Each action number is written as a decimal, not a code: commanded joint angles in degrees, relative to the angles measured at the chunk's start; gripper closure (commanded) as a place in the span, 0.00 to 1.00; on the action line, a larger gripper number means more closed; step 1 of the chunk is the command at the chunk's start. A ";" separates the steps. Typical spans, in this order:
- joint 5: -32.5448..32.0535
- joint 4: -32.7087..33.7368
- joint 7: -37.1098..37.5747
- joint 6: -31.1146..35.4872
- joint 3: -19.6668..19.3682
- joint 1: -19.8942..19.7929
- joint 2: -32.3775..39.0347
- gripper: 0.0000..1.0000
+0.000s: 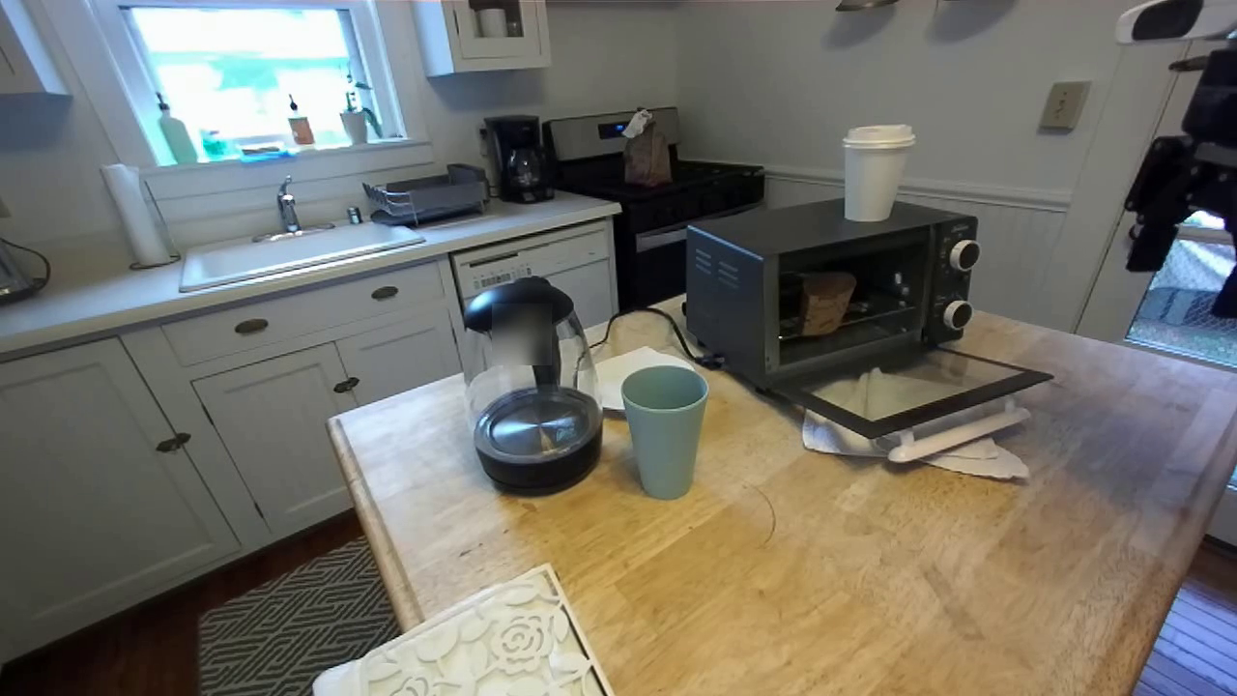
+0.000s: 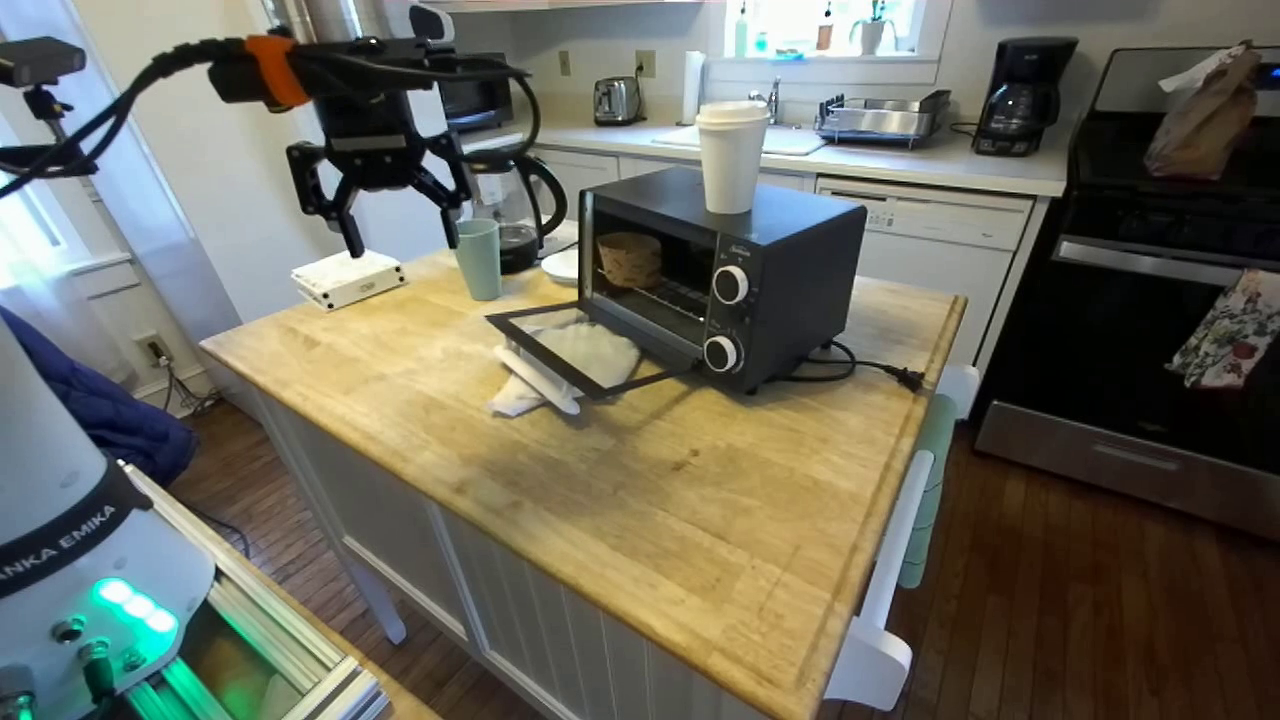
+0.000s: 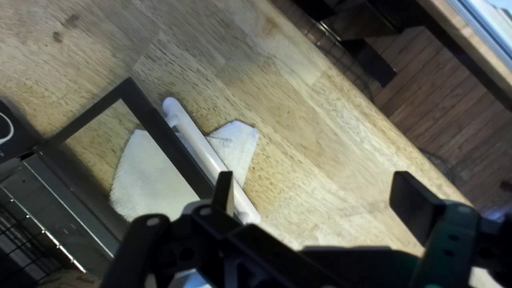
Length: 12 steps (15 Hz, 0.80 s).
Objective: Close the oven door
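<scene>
The oven door (image 1: 947,414) hangs open and lowered, almost level, from the black toaster oven (image 1: 734,290). Its dark frame and glass also show in an exterior view (image 2: 550,358) and in the wrist view (image 3: 164,136). The white bar handle (image 1: 957,435) is at its outer edge; it also shows in the wrist view (image 3: 198,144). My gripper (image 2: 403,245) is open and empty, high above the table and apart from the door. In the wrist view its open fingers (image 3: 315,180) show, one overlapping the handle's end from above. In an exterior view the gripper (image 1: 1187,280) is partly cut off.
A white paper cup (image 1: 875,174) stands on the oven. A brown container (image 2: 630,260) sits inside it. A white cloth (image 3: 240,148) lies under the door. A glass kettle (image 1: 536,425), a teal cup (image 1: 667,435) and a white carved box (image 2: 350,280) are on the table.
</scene>
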 commanded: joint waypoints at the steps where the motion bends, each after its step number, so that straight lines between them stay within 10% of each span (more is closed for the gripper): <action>1: -0.25 0.03 -1.20 0.49 1.51 -1.47 1.58 0.00; 12: -15.28 0.01 -2.48 16.38 6.36 -4.98 10.72 0.00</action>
